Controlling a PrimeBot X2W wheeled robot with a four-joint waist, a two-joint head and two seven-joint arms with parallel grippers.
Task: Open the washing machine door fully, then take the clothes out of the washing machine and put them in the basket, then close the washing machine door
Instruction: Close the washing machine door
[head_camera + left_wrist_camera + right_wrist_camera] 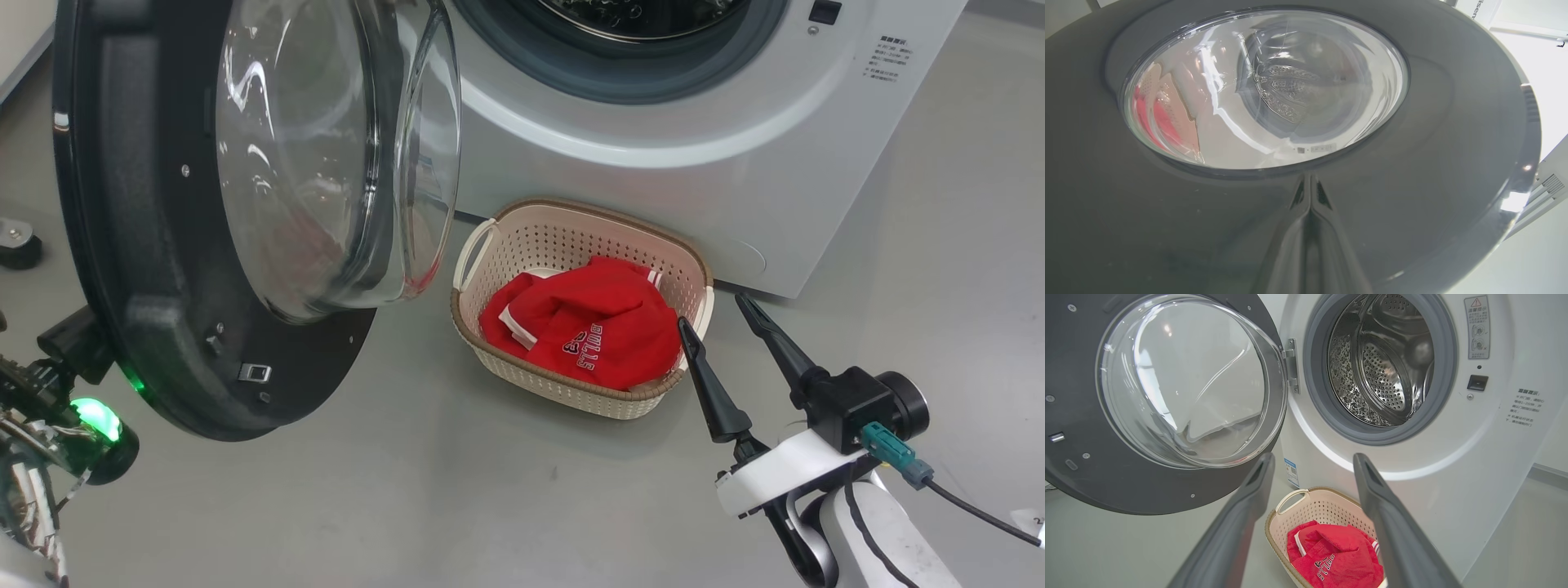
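Observation:
The washing machine [694,163] stands at the back, and its steel drum [1380,363] shows no clothes. The washing machine door [139,245] is swung out to the left, its glass bowl facing the basket. On the floor before the machine, the cream basket [571,237] holds the red clothes [596,327] with the white lettering up. My right gripper [713,312] hovers open just right of the basket, nothing between its fingers [1249,506]. My left gripper [1309,204] is shut, its tips against the door's glossy black outer rim [1453,163] below the glass. Its wrist [82,408] sits behind the door's lower left edge.
Grey floor [457,506] spreads in front of the basket and to the machine's right. A small dark round object [16,245] lies on the floor at the far left. A cable [971,506] trails from my right wrist.

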